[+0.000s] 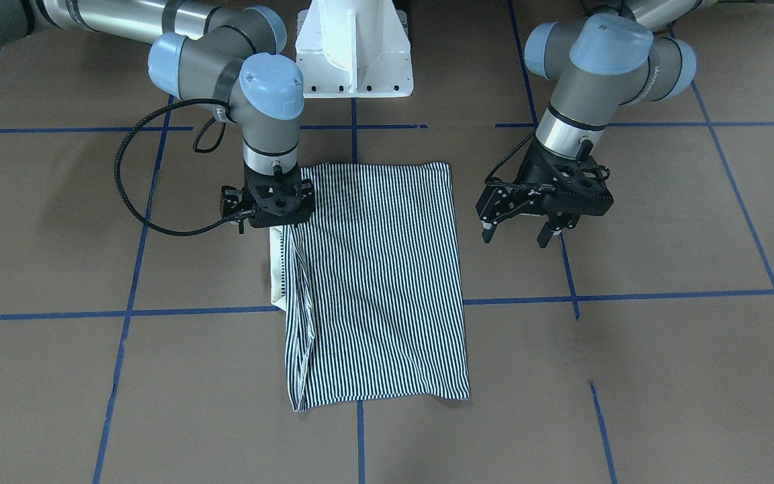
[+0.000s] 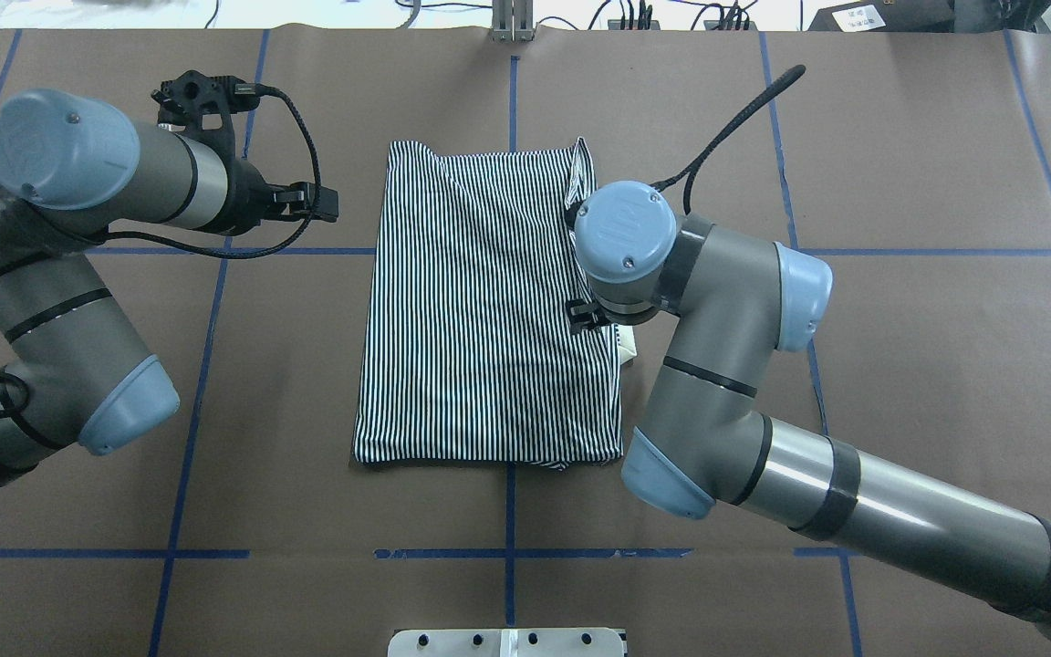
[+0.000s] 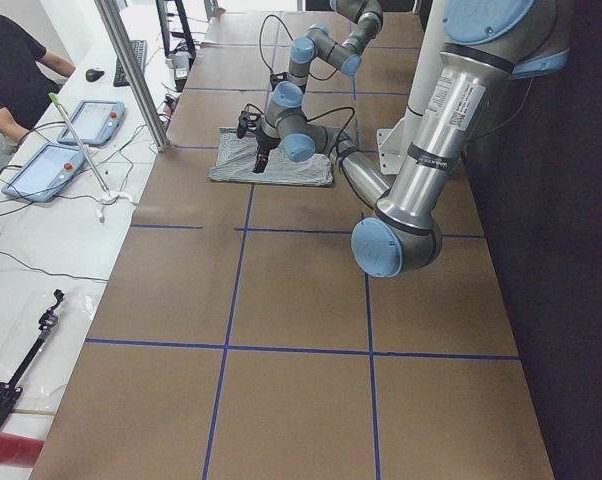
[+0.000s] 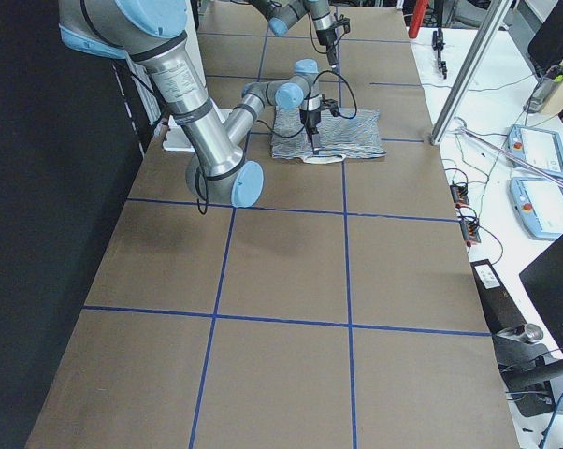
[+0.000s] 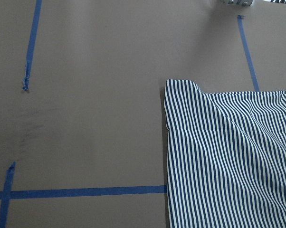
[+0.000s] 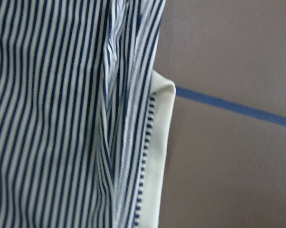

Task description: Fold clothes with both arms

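Note:
The striped polo shirt [image 1: 380, 282] lies folded into a tall rectangle in the middle of the table, and also shows in the overhead view [image 2: 489, 310]. Its white collar [image 1: 278, 269] pokes out from under one long folded edge, seen close in the right wrist view [image 6: 159, 156]. My right gripper [image 1: 273, 214] points down onto that edge by the collar. It grips nothing. My left gripper [image 1: 516, 236] is open and empty, hovering off the shirt's opposite long edge. The left wrist view shows a shirt corner [image 5: 181, 90].
The brown table top carries a grid of blue tape lines [image 1: 192, 312]. The white pedestal base [image 1: 353, 54] stands at the robot's side of the table. A side bench with tablets [image 3: 51, 165] and a seated operator [image 3: 11, 70] lies beyond the table's far edge.

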Controlling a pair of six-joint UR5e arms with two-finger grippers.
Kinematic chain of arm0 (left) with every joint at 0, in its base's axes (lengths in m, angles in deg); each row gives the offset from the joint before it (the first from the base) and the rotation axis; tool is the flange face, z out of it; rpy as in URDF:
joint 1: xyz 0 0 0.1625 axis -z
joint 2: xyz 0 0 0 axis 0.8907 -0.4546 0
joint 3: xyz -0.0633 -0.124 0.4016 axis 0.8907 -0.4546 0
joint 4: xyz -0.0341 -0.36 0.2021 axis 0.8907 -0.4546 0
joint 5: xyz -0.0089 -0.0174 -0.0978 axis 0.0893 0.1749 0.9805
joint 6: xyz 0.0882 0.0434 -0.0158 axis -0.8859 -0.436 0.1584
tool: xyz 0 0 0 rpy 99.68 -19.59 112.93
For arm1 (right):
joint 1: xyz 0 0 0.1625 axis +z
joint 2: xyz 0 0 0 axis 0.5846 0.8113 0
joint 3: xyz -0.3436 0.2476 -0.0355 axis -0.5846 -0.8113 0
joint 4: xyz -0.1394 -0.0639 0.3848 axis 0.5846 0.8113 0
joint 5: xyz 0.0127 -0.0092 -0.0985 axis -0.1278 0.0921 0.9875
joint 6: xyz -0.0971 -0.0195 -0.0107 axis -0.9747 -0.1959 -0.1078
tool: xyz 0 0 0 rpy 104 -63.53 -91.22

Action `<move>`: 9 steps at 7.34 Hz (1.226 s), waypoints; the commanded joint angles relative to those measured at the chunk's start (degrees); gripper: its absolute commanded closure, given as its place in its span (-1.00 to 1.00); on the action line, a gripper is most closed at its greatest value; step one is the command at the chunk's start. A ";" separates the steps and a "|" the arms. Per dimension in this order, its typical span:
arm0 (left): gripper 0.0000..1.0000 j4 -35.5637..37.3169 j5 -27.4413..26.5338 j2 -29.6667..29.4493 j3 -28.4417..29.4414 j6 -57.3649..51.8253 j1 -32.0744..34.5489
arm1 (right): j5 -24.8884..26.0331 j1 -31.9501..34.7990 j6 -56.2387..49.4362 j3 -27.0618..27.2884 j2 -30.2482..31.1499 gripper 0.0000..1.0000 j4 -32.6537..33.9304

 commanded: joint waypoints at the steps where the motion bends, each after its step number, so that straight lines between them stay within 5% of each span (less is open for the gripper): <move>1: -1.00 0.00 0.07 -0.07 -0.08 -0.11 0.04 | 0.04 2.67 -0.32 -13.85 -9.78 -1.00 -5.92; 3: -1.00 0.09 0.07 0.01 0.01 -0.20 0.04 | 0.21 3.21 -1.54 -18.74 -10.52 -1.00 -9.57; 9: -1.00 0.09 1.21 -0.08 0.01 -0.11 0.04 | -0.13 5.91 -5.58 -21.13 -6.57 -1.00 -9.22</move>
